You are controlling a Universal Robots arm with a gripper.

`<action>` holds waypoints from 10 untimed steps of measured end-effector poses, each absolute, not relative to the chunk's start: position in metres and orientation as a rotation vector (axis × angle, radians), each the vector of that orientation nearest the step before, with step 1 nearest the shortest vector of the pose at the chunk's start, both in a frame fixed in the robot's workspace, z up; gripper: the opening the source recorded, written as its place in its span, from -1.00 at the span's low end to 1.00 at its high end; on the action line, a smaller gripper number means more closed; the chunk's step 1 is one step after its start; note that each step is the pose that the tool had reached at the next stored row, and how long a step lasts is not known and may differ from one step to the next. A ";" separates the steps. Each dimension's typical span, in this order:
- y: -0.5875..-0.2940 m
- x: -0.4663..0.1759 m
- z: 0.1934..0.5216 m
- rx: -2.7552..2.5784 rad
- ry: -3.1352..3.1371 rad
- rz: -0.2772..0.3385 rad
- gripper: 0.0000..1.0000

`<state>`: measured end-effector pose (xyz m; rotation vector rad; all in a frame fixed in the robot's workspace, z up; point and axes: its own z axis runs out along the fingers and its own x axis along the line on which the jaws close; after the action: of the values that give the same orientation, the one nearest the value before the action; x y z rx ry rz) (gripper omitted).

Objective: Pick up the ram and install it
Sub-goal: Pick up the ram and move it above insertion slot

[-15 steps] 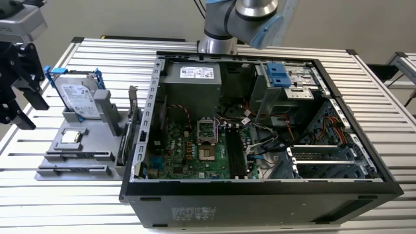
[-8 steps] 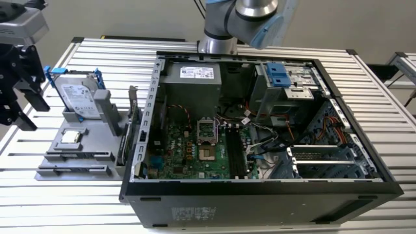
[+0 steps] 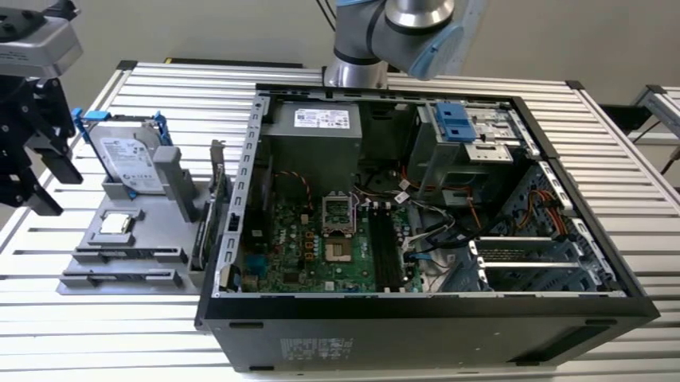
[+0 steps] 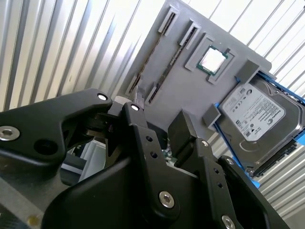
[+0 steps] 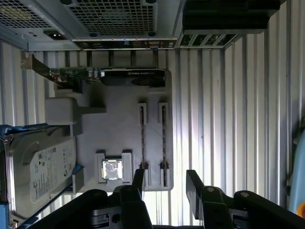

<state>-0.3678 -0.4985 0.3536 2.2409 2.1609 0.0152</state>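
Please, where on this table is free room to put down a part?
Bare table slats show at the exterior view's lower left, bordered by the gray holder and the computer case, and a strip on the exterior view's right of the case. Crowded: the holder, with hard drive, processor and ram, and the case's inside.

The slatted metal table [image 3: 159, 87] is silver, the plastic parts tray [image 3: 149, 239] grey, the boxy hard drive [image 3: 130, 159] silver with blue brackets [image 3: 78, 127], the motherboard [image 3: 302, 247] green, the gripper [image 5: 164, 177] black.
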 end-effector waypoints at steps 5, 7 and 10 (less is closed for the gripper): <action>-0.499 -0.368 0.352 2.235 2.167 0.015 1.00; -0.499 -0.368 0.351 2.234 2.168 0.015 1.00; -0.499 -0.368 0.350 2.232 2.170 0.015 1.00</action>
<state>-0.3678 -0.4985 0.3501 2.2321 2.1699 0.0151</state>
